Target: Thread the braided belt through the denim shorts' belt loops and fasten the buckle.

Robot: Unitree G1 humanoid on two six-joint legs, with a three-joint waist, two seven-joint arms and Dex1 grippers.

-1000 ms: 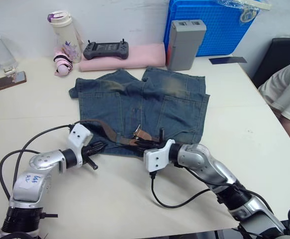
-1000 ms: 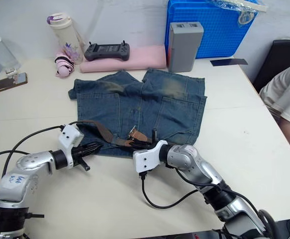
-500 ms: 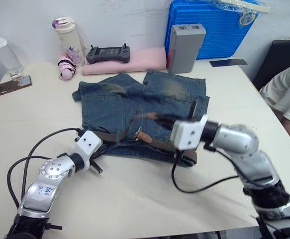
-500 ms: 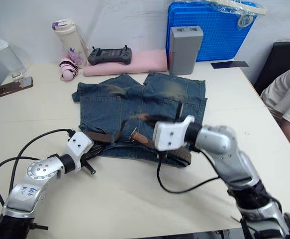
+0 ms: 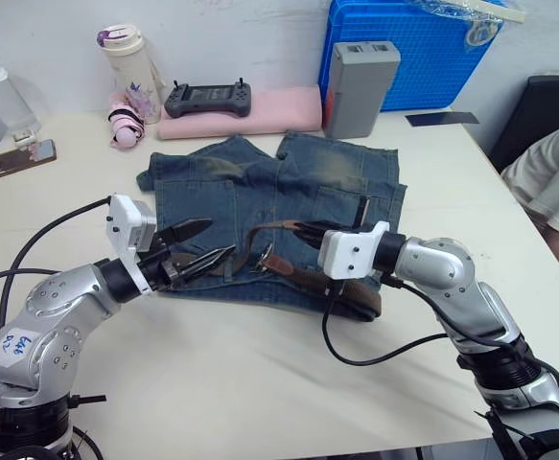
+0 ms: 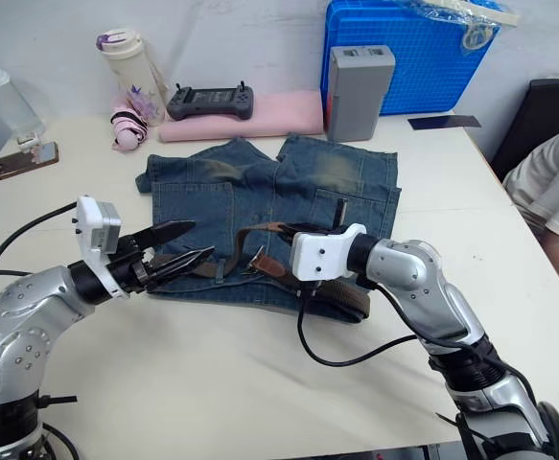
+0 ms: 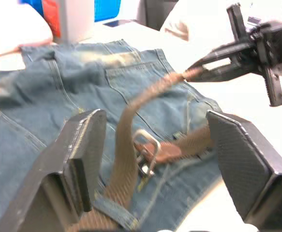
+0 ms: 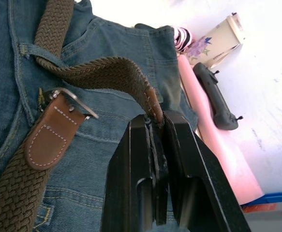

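The denim shorts (image 5: 260,187) lie flat on the table, waistband toward me. The braided belt (image 5: 310,279) runs along that waistband, passes under a belt loop (image 8: 32,50), and arches up off the cloth. My right gripper (image 5: 299,230) is shut on the belt's tip (image 8: 152,104), held just above the shorts. The buckle (image 5: 267,259) on its tan tab (image 8: 49,140) rests on the denim below the arch. My left gripper (image 5: 218,239) hovers open to the left of the buckle, its fingers (image 7: 85,154) pointing toward it, holding nothing.
A pink pad (image 5: 260,107) with a black controller (image 5: 206,97), a bottle (image 5: 126,57), a grey box (image 5: 360,74) and a blue crate (image 5: 404,48) line the far edge. A phone (image 5: 15,158) lies far left. A person's sleeve (image 5: 547,182) is at the right. Black cables (image 5: 375,355) trail from both wrists.
My left gripper has opened and lifted off the waistband's left part. The right gripper carried the belt's tip rightward and up, and the belt now lies further along the waistband.
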